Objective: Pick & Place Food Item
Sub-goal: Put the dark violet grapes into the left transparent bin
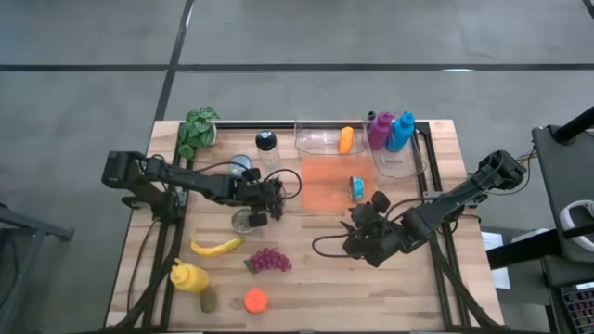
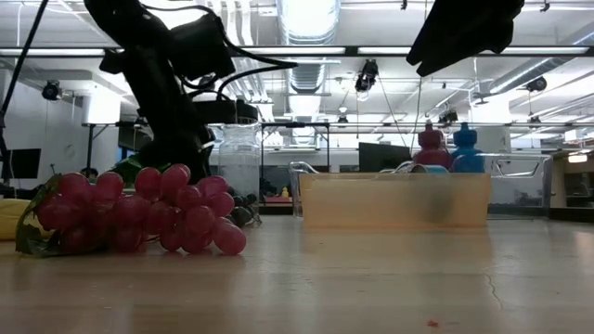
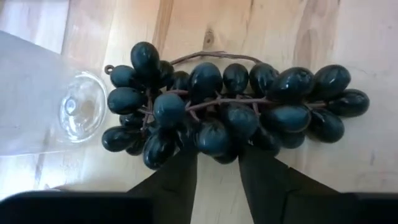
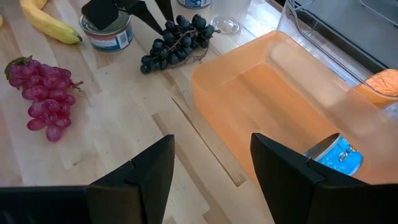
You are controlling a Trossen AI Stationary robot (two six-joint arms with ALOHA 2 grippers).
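A bunch of dark grapes (image 3: 230, 112) lies on its side on the wooden table, left of the orange tray (image 1: 325, 183); it also shows in the right wrist view (image 4: 177, 37). My left gripper (image 3: 217, 165) is open and low at the bunch (image 1: 276, 197), with one finger on either side of its middle grapes. My right gripper (image 4: 211, 168) is open and holds nothing. It hovers over the table near the tray's right front corner (image 1: 365, 234). A bunch of red grapes (image 1: 267, 261) lies toward the near edge. My left gripper's fingertips (image 3: 186, 168) come slanting down at the long side of the dark bunch (image 3: 214, 143), across its length, with a few middle grapes between them. The bunch rests on the table. Whether the fingers touch the grapes cannot be told.
A blue can (image 1: 357, 188) sits in the orange tray. A tin (image 1: 246, 220), a banana (image 1: 215, 246), a yellow bottle (image 1: 188, 276) and an orange ball (image 1: 255, 299) lie to the left and near side. Clear bins (image 1: 320, 137) with bottles line the far edge. A clear glass (image 3: 81, 112) stands beside the dark grapes.
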